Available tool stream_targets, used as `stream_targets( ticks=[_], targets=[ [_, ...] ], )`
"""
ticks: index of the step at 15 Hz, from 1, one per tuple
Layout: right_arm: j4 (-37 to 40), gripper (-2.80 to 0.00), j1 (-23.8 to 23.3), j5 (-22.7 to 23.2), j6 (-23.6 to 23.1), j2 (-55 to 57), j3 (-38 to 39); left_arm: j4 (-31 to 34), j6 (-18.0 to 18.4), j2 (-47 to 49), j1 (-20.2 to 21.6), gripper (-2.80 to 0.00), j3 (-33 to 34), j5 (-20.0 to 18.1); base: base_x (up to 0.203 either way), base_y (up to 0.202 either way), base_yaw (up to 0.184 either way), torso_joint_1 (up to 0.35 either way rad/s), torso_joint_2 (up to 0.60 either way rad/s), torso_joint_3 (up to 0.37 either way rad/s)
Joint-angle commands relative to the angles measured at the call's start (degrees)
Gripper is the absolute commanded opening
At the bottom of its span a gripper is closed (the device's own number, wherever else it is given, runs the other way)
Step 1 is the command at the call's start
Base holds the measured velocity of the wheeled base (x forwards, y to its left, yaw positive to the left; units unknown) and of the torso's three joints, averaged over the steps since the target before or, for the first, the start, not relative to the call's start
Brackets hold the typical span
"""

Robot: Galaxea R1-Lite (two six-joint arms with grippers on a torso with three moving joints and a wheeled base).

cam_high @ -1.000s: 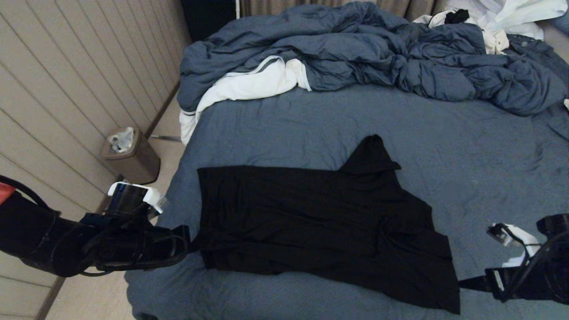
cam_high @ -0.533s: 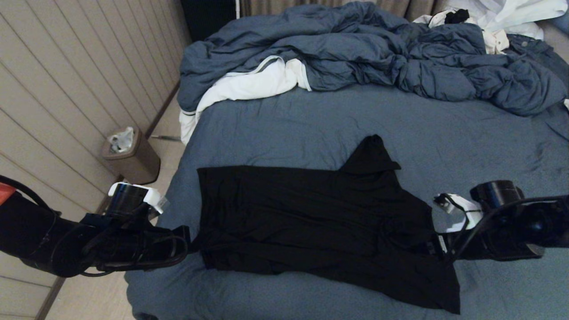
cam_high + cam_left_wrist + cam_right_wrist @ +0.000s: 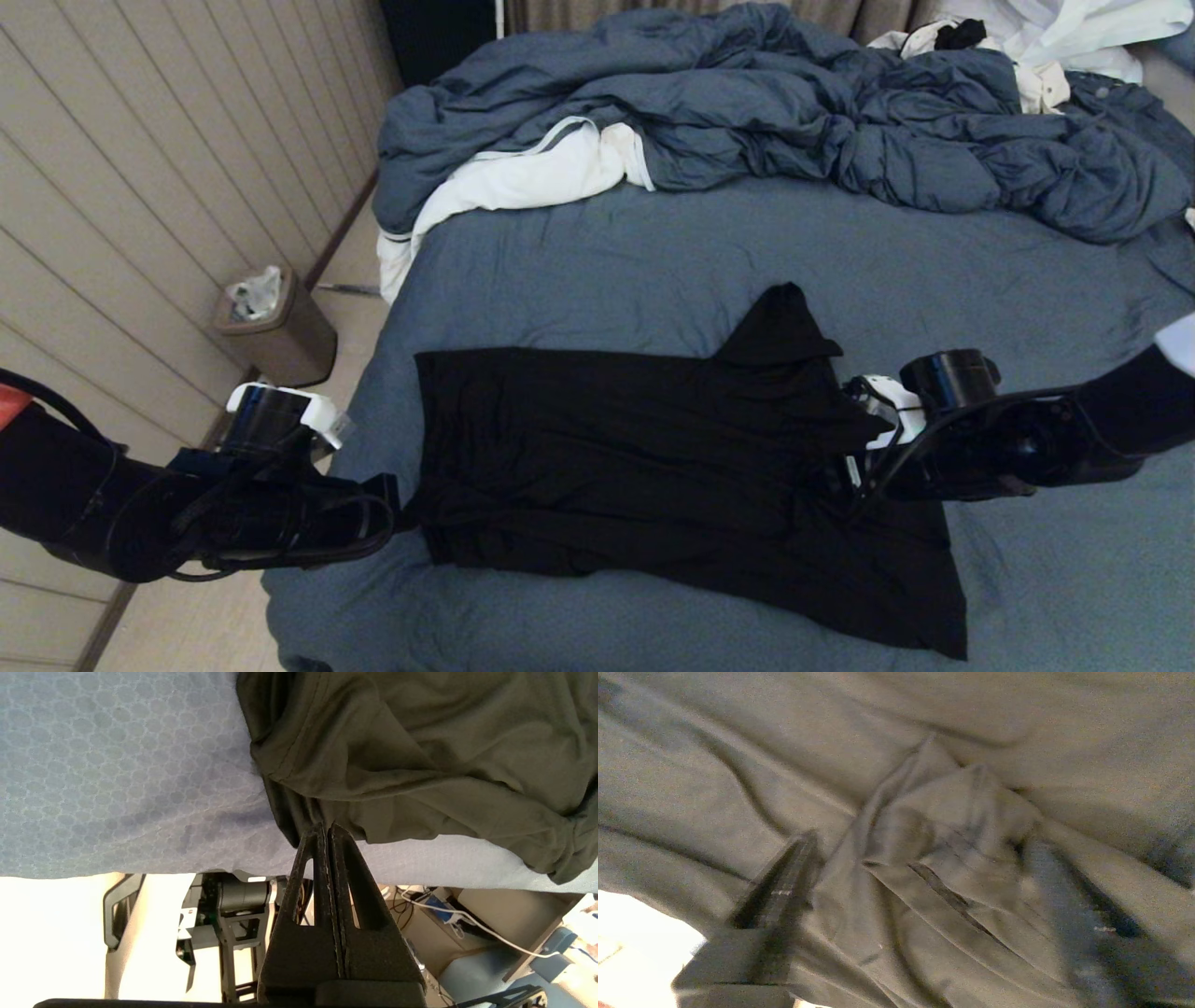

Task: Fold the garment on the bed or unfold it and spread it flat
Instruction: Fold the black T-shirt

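Over the shirt's right side: the right gripper (image 3: 845,457) is hovering above a bunched fold of the garment (image 3: 653,467), fingers spread wide with nothing between them; one finger (image 3: 780,891) is lying along the cloth in the right wrist view.
At the shirt's left edge: the left gripper (image 3: 328,833) is pinching shut on the garment's hem (image 3: 303,807), its tips pressed together at the corner nearest the bed's side.
Garment's place: it is lying dark and mostly flat across the near part of the bed (image 3: 607,252), one sleeve (image 3: 780,327) pointing toward the duvet (image 3: 747,103).
Doing the step well: I judge the right gripper should be straddling one raised ridge of the crumpled patch (image 3: 952,826), closing on a single layer only, while the left is holding the hem taut.
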Motion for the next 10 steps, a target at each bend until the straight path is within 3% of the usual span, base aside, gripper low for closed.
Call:
stream_targets(
  ticks=[1,10],
  targets=[
    [-0.19,-2.8,0.44,-0.03,0.77,1.54,-0.78,-0.14,-0.2,0.18,0.04,-2.8,-0.04,-0.09,0.0,0.0,0.0,0.0,0.0,0.0],
    [-0.15,-2.8,0.81,-0.62,0.8,-1.89,-2.82,-0.14,-0.12,0.62,-0.05,-2.8,-0.21,-0.09,0.0,0.0,0.0,0.0,0.0,0.0]
  ],
)
